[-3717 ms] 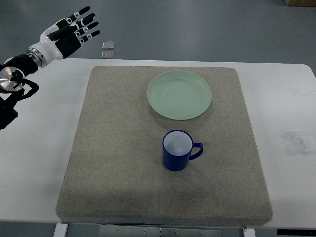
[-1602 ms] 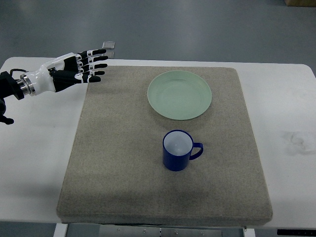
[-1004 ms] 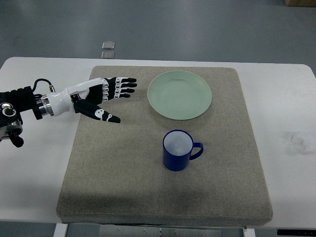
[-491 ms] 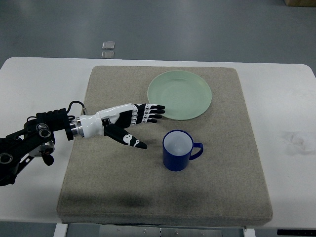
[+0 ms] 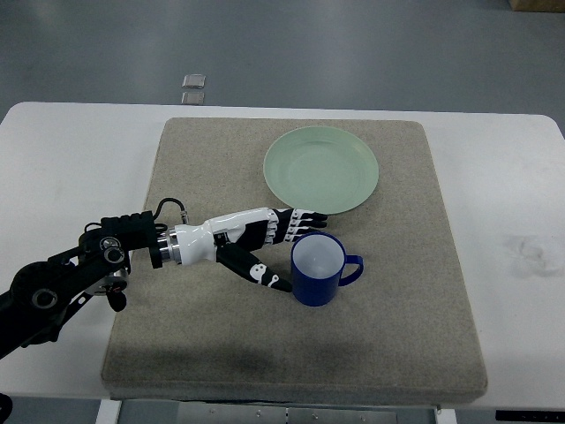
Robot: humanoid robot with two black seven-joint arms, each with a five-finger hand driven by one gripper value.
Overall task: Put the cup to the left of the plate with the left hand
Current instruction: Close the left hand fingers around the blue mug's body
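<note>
The left arm enters from the lower left corner, where its dark upper part is cut off by the edge of the picture, and only the left hand (image 5: 265,243) with the white forearm is fully visible. The right arm does not show at all. The hand is spread open: the fingers (image 5: 305,221) reach toward the far side of the blue cup (image 5: 318,269), and the thumb (image 5: 263,276) points at its near left side, so the cup stands in the gap between them. It is hard to make out if any fingertip touches the cup wall; the hand has no closed hold on it. The cup stands upright on the grey mat (image 5: 212,336), near the middle, with its handle to the right. Its inside is white and looks empty. The pale green plate (image 5: 320,170) lies on the far part of the mat, apart from the cup and behind it, and nothing lies on it. The mat covers most of the white surface (image 5: 62,168). On the floor beyond the surface two small grey squares (image 5: 193,88) are visible, too small to tell what they are. A faint smudge (image 5: 528,247) marks the surface on the right side.
</note>
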